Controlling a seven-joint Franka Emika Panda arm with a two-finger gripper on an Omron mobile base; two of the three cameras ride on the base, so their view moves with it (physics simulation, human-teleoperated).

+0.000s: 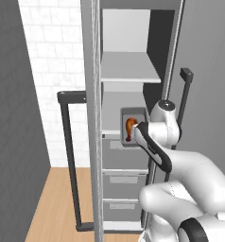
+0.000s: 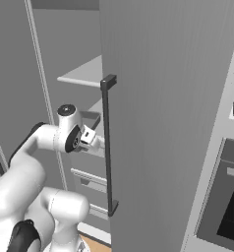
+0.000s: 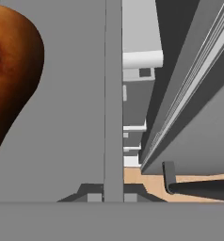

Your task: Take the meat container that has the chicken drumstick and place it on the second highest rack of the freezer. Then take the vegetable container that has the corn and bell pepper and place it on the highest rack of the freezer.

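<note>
No writing is legible; at centre of the left base view one meat container (image 1: 133,127) carrying one chicken drumstick (image 1: 130,128) is held in the air at the front edge of the lower of two open shelves in the freezer (image 1: 126,71), three drawers below. The gripper (image 1: 139,133), partly hidden by the wrist, is closed on the container's rim. In the hand view the drumstick is cut off at upper left

We count one freezer (image 1: 128,71), two open shelves inside it, the highest rack (image 1: 128,68) being the upper one, three grey drawers (image 1: 124,182) below, one grey meat container (image 1: 133,126), one chicken drumstick (image 1: 130,127), two dark bar handles (image 1: 69,160).
</note>
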